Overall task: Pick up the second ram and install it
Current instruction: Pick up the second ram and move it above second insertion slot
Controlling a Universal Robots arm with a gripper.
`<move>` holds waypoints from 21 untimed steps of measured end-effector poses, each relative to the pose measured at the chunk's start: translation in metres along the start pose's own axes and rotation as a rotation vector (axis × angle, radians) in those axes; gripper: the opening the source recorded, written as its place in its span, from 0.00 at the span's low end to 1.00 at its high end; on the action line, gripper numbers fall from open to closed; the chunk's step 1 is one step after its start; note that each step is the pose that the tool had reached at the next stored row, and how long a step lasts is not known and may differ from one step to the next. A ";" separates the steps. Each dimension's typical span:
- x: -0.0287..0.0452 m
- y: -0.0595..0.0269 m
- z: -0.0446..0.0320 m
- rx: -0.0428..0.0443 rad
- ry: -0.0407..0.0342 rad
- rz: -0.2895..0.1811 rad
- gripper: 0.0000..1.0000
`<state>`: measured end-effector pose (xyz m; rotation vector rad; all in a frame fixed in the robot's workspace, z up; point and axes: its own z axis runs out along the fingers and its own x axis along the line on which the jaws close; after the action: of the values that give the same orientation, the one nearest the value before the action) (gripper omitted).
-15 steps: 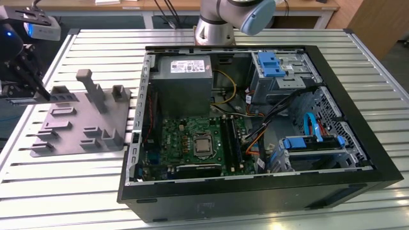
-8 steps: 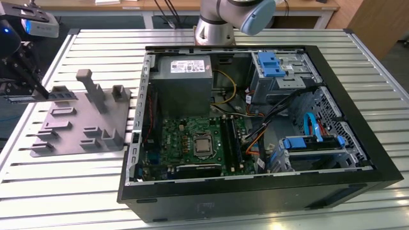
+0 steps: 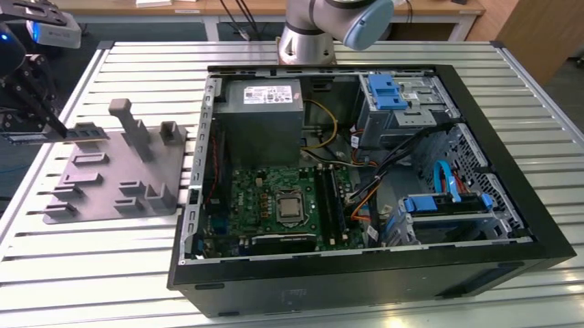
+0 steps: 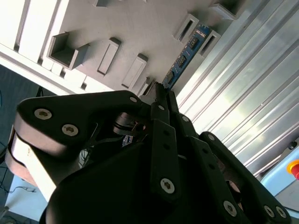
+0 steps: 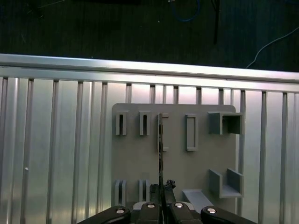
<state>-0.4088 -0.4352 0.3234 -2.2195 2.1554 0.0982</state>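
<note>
My gripper (image 3: 57, 128) hangs at the exterior view's far left, over the outer edge of the grey tray (image 3: 100, 181). It is shut on the second ram (image 3: 27, 138), a thin stick held level just above the tray. In the second wrist view the ram (image 4: 187, 51) sticks out past the fingertips (image 4: 161, 91), its chips showing, with the tray's slots (image 4: 110, 56) behind it. In the first wrist view I see the ram (image 5: 160, 140) edge-on as a thin dark line running from the gripper (image 5: 161, 189) over a tray slot (image 5: 163, 133).
An open computer case (image 3: 365, 273) lies on the slatted metal table (image 3: 137, 61), at the exterior view's right of the tray. Inside are the green motherboard (image 3: 260, 198) with long memory slots (image 3: 330, 201), a power supply (image 3: 264, 102), cables and blue drive brackets (image 3: 388, 92). The arm's base (image 3: 306, 41) stands behind the case.
</note>
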 end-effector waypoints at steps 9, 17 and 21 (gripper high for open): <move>-0.0007 0.0001 -0.0091 0.0001 -0.0014 0.000 0.14; -0.0014 0.0002 -0.0177 0.0001 -0.0033 0.000 0.14; -0.0017 0.0003 -0.0219 0.0001 -0.0053 0.000 0.14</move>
<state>-0.4088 -0.4352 0.3454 -2.2167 2.1526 0.1038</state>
